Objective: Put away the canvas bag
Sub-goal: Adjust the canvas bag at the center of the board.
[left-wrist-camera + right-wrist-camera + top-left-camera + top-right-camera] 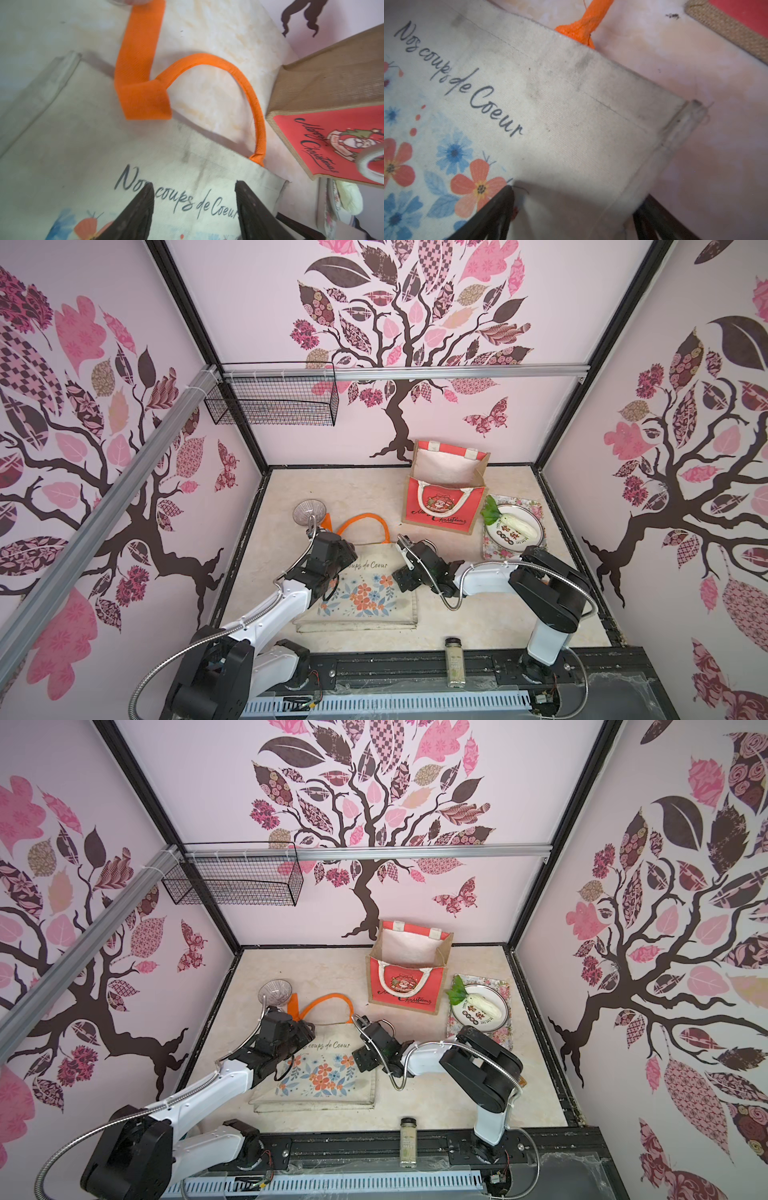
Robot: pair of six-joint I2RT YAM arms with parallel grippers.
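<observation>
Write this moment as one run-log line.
left gripper: open, over flat cream floral canvas bag | right gripper: open, straddling its side edge

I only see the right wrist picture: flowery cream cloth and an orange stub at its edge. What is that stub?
Observer: It is the end of an orange handle that arches in a loop on the table, past the top edge of the canvas bag.
Visitor: Is the other arm holding the bag?
Observer: No. The left arm reaches over the lettering, its jaws apart with nothing gripped.
Visitor: And the brown woven strip in my corner?
Observer: That is the base of a red Christmas bag, which stands upright and open-topped just beyond the canvas bag.
</observation>
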